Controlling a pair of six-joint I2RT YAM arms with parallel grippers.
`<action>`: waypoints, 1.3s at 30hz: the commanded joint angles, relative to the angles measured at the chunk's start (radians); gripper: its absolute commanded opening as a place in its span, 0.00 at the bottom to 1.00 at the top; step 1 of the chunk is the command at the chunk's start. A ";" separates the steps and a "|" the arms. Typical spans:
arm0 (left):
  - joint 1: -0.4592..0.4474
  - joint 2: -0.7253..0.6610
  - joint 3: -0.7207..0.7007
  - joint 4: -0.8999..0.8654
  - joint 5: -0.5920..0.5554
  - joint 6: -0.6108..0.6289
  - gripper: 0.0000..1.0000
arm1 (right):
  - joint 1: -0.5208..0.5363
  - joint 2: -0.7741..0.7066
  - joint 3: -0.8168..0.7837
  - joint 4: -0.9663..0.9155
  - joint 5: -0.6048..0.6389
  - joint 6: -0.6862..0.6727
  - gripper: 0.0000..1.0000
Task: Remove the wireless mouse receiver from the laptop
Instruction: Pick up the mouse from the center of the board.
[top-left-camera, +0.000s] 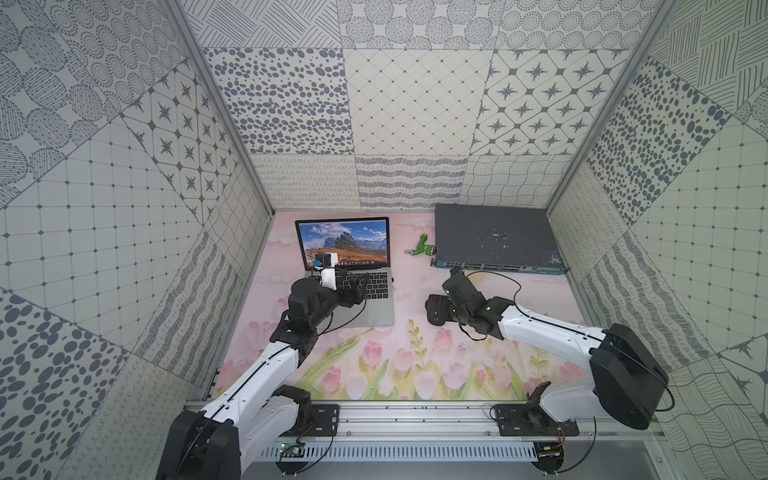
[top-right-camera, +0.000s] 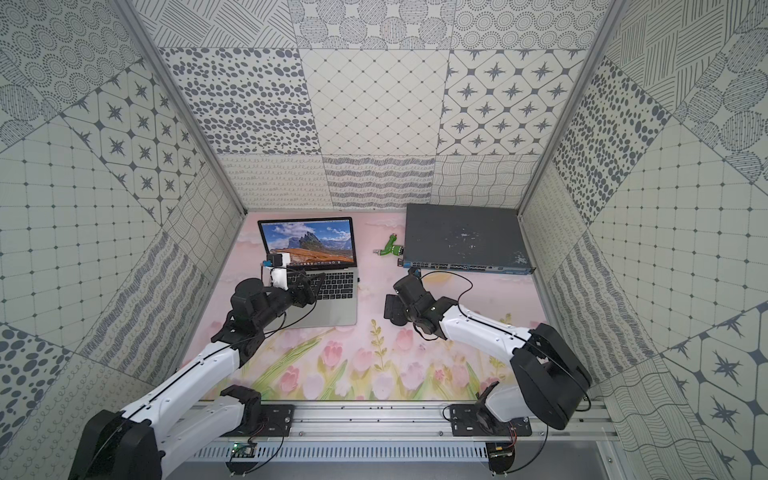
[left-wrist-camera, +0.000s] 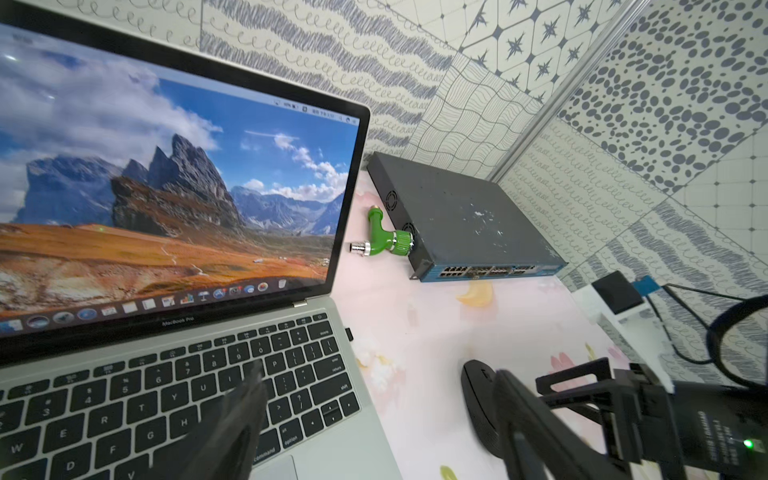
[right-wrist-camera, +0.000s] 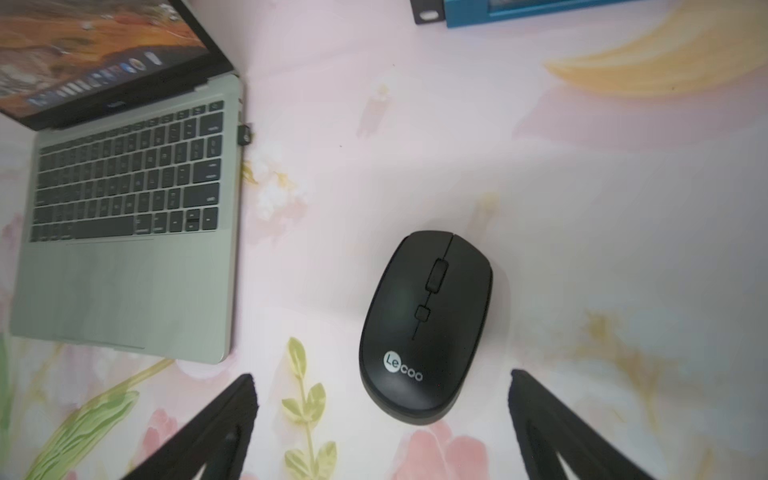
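Note:
The laptop (top-left-camera: 376, 309) stands open at the back left, its screen showing a mountain landscape. The wireless mouse receiver (right-wrist-camera: 245, 134) is a tiny black stub in the laptop's right edge, level with the top keyboard rows; it also shows in the left wrist view (left-wrist-camera: 349, 333) and in a top view (top-left-camera: 393, 281). My left gripper (left-wrist-camera: 380, 399) hovers open over the right half of the keyboard, one finger (left-wrist-camera: 245, 399) above the keys and the other short of the laptop's right edge. My right gripper (right-wrist-camera: 382, 382) hangs open, empty, over the black mouse (right-wrist-camera: 424, 328), right of the laptop.
A flat dark grey network switch (top-left-camera: 494, 237) lies at the back right. A green tap fitting (top-left-camera: 424, 248) rests between it and the laptop screen. Patterned walls close in the left, back and right sides. The mat (top-left-camera: 374, 374) has a tulip print.

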 joint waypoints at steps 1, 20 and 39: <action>-0.013 0.005 0.021 -0.149 0.067 -0.055 0.88 | 0.048 0.080 0.073 -0.070 0.144 0.148 0.97; -0.021 0.060 0.027 -0.159 0.047 -0.031 0.89 | 0.092 0.300 0.165 -0.164 0.245 0.231 0.94; -0.029 0.085 0.031 -0.117 0.144 -0.028 0.90 | 0.086 0.157 0.161 -0.167 0.145 0.048 0.57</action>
